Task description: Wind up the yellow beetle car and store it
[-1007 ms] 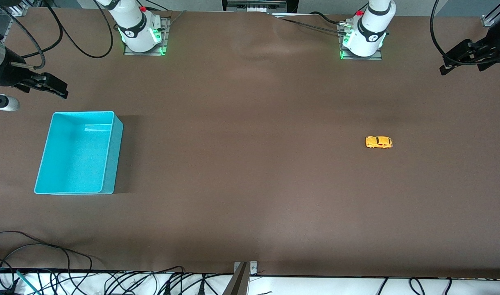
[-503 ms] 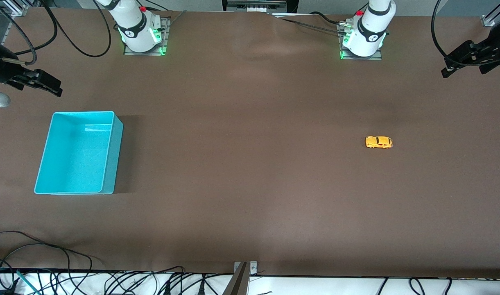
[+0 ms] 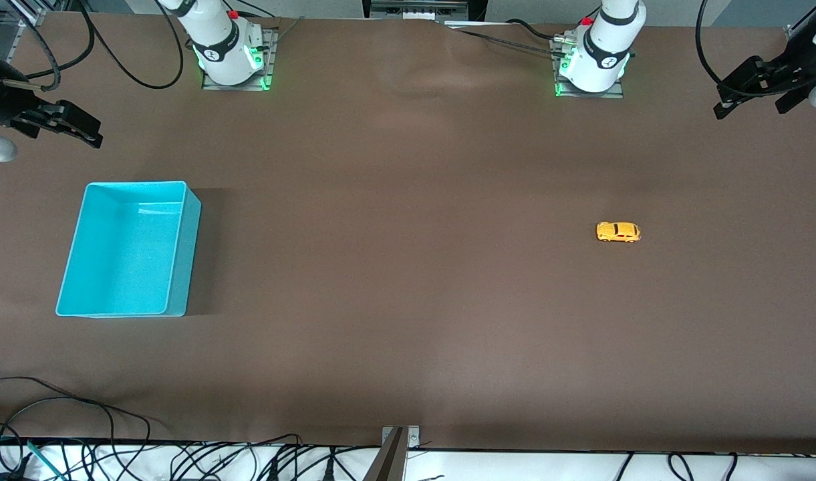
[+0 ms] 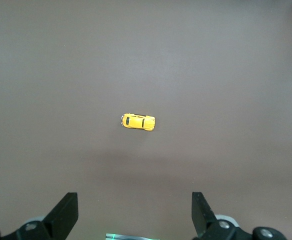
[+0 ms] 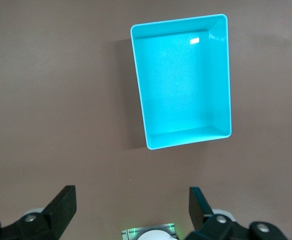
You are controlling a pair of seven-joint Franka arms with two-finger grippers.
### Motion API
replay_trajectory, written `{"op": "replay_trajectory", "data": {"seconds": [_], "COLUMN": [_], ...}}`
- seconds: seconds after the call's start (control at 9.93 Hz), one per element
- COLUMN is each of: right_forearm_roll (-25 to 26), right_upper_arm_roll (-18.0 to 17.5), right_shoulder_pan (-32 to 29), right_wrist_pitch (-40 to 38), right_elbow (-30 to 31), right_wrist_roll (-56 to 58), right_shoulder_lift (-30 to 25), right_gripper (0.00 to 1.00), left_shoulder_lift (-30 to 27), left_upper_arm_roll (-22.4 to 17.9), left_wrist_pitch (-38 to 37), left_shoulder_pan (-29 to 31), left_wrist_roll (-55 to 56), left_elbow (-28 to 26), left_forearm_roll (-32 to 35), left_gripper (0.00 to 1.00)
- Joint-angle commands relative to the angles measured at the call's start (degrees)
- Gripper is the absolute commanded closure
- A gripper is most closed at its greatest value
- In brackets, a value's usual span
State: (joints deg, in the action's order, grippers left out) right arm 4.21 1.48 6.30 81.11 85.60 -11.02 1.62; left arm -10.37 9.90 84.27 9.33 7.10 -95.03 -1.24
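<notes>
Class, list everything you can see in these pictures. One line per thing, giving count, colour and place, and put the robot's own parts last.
yellow beetle car: one, yellow-orange with dark windows, on its wheels on the table toward the left arm's end, untouched.
turquoise bin: one, turquoise, open-topped with nothing inside, on the table toward the right arm's end.
table: one, brown surface, bearing both things.
cables: several, black, along the table edge nearest the front camera.
left gripper: one, black, up in the air over the left arm's end of the table, fingers open, holding nothing.
right gripper: one, black, in the air over the right arm's end of the table, fingers open, holding nothing.
</notes>
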Motion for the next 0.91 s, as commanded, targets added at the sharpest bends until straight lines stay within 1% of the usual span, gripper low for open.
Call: {"op": "replay_trajectory", "data": {"seconds": [0.0,0.1,0.4,0.81], "right_forearm_roll": [0.6,1.7,1.8,1.7], "right_upper_arm_roll": [0.0,0.0,0.2,0.0], "right_shoulder_pan": [0.9,0.8,0.7,1.2], "right_wrist_pitch": [-0.9,-0.9,-2.5,-2.6], "right_elbow": [0.0,0.1,0.0,0.5], "right_wrist_roll": [-0.4,-0.8,-0.8,-0.8], "right_shoulder_lift": [2.0,2.5,1.4,2.2], "right_gripper": [0.00,0.00,0.00,0.00], "left_shoulder_lift": [-1.2,-1.1,-1.1,-0.4], "left_upper_arm_roll": [-0.1,-0.2,-0.4,-0.6], "left_wrist_pitch": [1.1,1.0,0.8,0.6], "left_shoulder_pan": [0.6,0.6,0.9,1.6], "left_wrist_roll": [-0.9,-0.8,-0.9,-0.6], "left_elbow": [-1.5,-1.5,-1.5,-0.7], "left_forearm_roll": [0.4,0.4,0.4,0.4], "left_gripper": [0.00,0.00,0.00,0.00]}}
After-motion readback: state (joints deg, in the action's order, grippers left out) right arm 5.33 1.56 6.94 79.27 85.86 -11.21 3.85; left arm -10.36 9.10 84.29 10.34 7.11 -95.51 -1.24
